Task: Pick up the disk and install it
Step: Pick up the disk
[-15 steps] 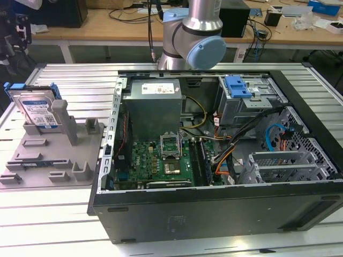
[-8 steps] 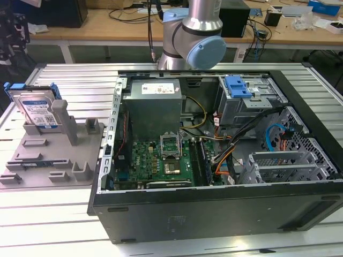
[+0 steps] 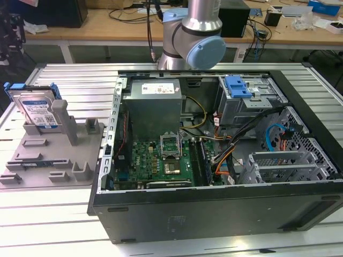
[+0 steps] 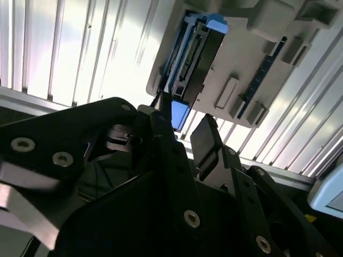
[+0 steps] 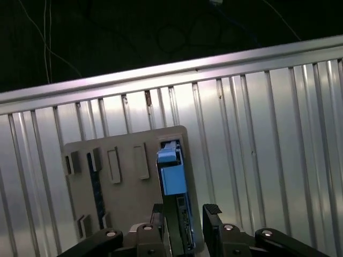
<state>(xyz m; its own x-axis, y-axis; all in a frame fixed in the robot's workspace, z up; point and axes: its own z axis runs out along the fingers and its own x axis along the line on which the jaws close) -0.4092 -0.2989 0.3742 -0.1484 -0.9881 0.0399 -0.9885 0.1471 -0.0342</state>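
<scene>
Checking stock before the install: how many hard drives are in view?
1. The disk stands upright in the grey holder at the exterior view's left, beside the open computer case. Its drive cage might hide another.

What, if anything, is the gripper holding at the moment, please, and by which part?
Nothing: the gripper has its jaws open and empty, while the disk stands on edge in the grey holder.

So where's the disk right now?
At the exterior view's left, the disk stands in the grey holder, beside the open computer case.
</scene>
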